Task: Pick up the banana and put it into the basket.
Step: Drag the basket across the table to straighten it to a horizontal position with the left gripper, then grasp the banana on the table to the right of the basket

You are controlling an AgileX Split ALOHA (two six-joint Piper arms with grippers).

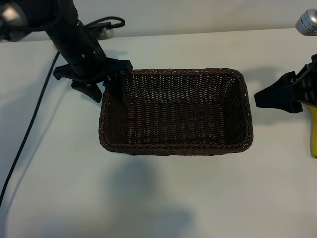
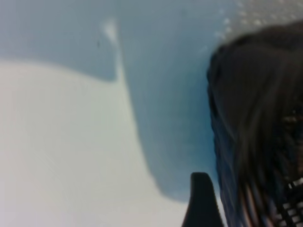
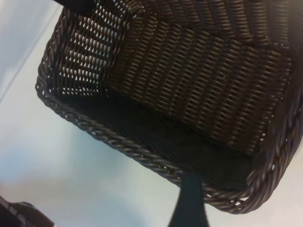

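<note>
The dark-brown woven basket (image 1: 176, 144) stands empty in the middle of the table. At the right edge of the exterior view a strip of the yellow banana (image 1: 313, 131) lies on the table, mostly cut off by the frame. My right gripper (image 1: 270, 96) hovers just right of the basket, beside the banana's upper end, open with nothing between its fingers; its wrist view looks into the basket (image 3: 199, 80). My left gripper (image 1: 104, 79) is open at the basket's far left corner. One of its fingers (image 2: 201, 201) shows beside the basket wall (image 2: 255, 132).
A black cable (image 1: 29, 129) runs down the table's left side from the left arm. The metal cylinder (image 1: 308, 21) at the far right is my right arm's wrist camera. White tabletop lies bare in front of the basket.
</note>
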